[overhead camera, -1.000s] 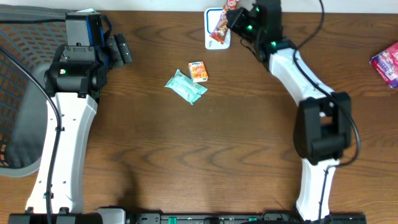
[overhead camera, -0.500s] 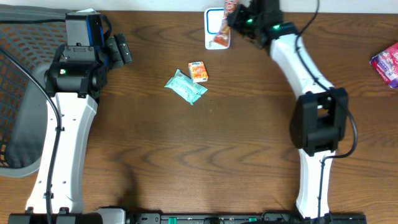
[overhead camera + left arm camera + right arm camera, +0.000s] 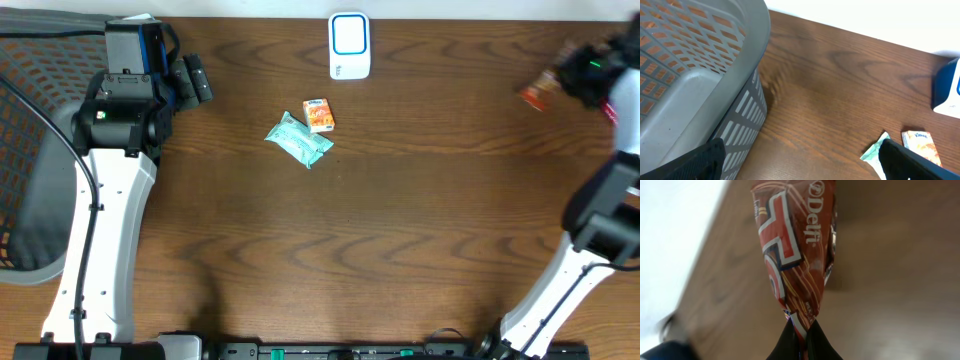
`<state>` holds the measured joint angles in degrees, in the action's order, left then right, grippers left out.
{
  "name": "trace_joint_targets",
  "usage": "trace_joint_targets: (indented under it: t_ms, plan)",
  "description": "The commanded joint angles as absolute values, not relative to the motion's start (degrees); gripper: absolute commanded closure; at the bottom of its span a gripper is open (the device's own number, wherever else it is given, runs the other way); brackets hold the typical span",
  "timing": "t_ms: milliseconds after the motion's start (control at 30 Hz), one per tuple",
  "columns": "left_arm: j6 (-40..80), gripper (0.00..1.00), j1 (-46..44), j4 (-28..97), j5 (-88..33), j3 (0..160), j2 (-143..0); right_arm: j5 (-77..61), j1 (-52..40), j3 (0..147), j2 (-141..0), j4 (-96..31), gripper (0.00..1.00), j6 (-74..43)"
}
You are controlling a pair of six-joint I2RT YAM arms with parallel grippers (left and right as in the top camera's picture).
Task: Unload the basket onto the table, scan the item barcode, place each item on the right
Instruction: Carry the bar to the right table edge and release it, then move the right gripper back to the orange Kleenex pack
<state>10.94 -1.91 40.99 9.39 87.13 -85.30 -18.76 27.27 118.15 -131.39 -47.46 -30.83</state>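
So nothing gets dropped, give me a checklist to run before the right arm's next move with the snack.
1. Grip on the snack by the right fingers: ok, pinched at one end.
2. The left fingers open and empty: ok.
3. Face of the scanner uncovered: ok.
4. Barcode read: cannot tell.
5. The tissue pack and orange box on the table, clear of both arms: ok.
6. Landing spot below the snack: ok, bare table.
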Motion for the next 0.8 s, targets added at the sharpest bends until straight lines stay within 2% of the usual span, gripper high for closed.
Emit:
trace_joint_targets:
  t_ms: [0, 200, 333, 367, 400, 467, 500, 600, 767]
  plan:
    - [11.68, 0.02, -1.63, 41.15, 10.11, 87.22, -85.73, -19.14, 29.65, 119.15, -128.60, -49.69, 0.99, -24.47]
    - [11.68, 0.02, -1.63, 41.15, 10.11, 87.22, -85.73, -9.65, 32.58, 119.07, -128.97, -54.19, 0.99, -22.59]
    - [11.68, 0.02, -1.63, 41.15, 10.11, 87.22, -85.73, 3.38, 33.28, 119.07, -128.97, -57.06, 0.98, -22.68]
    - [11.68, 0.02, -1.63, 41.15, 10.11, 87.22, -85.73, 5.13, 33.36, 119.07, -128.97, -57.49, 0.96, -22.68]
    - [11.68, 0.02, -1.63, 41.15, 10.11, 87.22, -85.73, 6.72, 33.52, 119.07, -128.97, -57.89, 0.90, -22.68]
    - [11.68, 0.02, -1.63, 41.15, 10.11, 87.22, -85.73, 7.57, 33.87, 119.07, -128.97, -58.57, 0.65, -22.65]
    - [11.68, 0.02, -1.63, 41.15, 10.11, 87.22, -85.73, 7.57, 33.95, 119.07, -128.97, -58.78, 0.59, -22.65]
    - [11.68, 0.02, -1.63, 41.15, 10.11, 87.22, -85.73, 6.20, 34.04, 119.07, -128.97, -59.27, 0.50, -22.68]
    - [11.68, 0.02, -1.63, 41.15, 10.11, 87.22, -85.73, -4.82, 33.69, 119.07, -128.97, -58.74, 0.50, -22.63]
